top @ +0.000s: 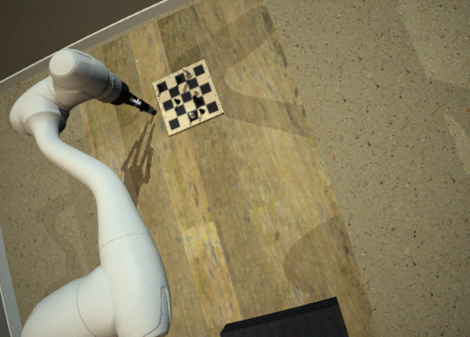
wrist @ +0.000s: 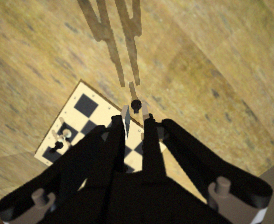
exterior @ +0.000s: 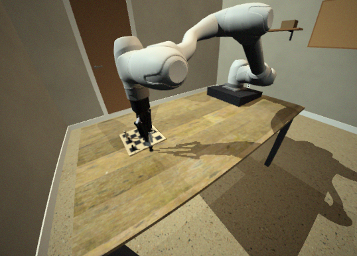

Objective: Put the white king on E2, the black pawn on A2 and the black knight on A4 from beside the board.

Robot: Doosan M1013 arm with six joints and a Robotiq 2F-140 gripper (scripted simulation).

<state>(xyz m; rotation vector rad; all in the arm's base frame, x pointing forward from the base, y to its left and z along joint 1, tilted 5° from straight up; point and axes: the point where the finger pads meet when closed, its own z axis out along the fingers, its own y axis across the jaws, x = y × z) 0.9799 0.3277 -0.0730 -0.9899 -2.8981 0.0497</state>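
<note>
The black pawn stands on the table just outside the board's edge. My gripper is slightly open, pointing down, with its narrow gap around or just above the pawn; the fingers show no grip on it. The chessboard has dark and light squares and carries several pieces. A white piece and a black piece stand near one edge. The edge letters are unreadable, and I cannot tell the white king or black knight apart.
More small pieces stand across the board, including a black one and a pale one. The gripper hides part of the board in the wrist view and the exterior view. The arm's black base block is at the table's other end.
</note>
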